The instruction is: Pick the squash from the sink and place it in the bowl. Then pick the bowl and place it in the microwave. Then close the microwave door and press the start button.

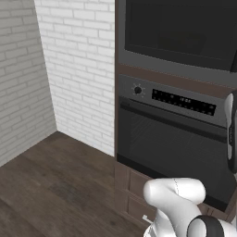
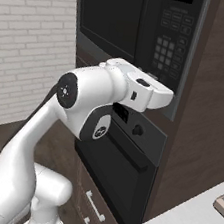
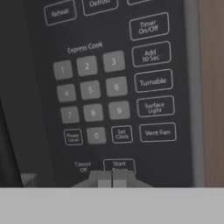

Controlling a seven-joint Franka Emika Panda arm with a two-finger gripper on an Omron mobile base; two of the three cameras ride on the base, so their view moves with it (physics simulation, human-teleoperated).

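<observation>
My gripper (image 3: 112, 178) sits nearest the hand camera, its two fingertips (image 3: 103, 178) pressed together with no gap, clenched on nothing. They rest at the lower edge of the Start button (image 3: 119, 165) on the microwave's keypad (image 3: 105, 87); whether they touch the key face or stand just off it I cannot tell.

Outward from there: the Cancel/Off label (image 3: 82, 166) lies just beside Start, the number keys (image 3: 90, 90) above, and a column of function keys (image 3: 152, 81) to their right, bounded by a grey trim strip (image 3: 192, 92) and brown cabinet wood (image 3: 212, 87).

From the right base camera, my wrist (image 2: 144, 92) reaches level toward the bottom of the microwave (image 2: 140, 32) control panel. The microwave door (image 2: 109, 22) lies flush and shut, its long axis horizontal, face pointing out into the room. The oven (image 1: 171, 139) sits directly below, also shut.

Judgement: with the door shut, the work is at its last step, pressing Start. The next move calls for a short, straight push along the finger axis into the key, kept centred so the tips do not slide down off its lower edge or across onto Cancel.
</observation>
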